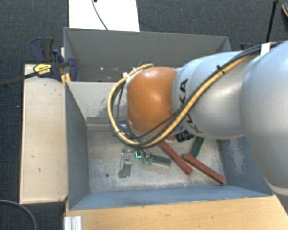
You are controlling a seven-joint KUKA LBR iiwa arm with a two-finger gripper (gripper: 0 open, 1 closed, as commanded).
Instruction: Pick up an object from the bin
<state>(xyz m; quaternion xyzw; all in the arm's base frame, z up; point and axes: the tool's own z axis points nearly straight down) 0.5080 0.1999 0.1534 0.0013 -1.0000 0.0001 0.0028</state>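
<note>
Gripper point(126, 166) sits low in the grey metal bin point(79, 147), state unreadable; the dark green flat strip point(157, 160) just beside it looks light, stiff, probably plastic, so pinch across its width, mid-length.

floor: dark grey carpet point(182, 8) | cable point(273, 13): black, upper right

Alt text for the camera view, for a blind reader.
A robot arm with an orange wrist cover reaches from the right into a grey metal bin, tool low over its floor. Two red-brown sticks and dark green pieces lie nearby.
</note>
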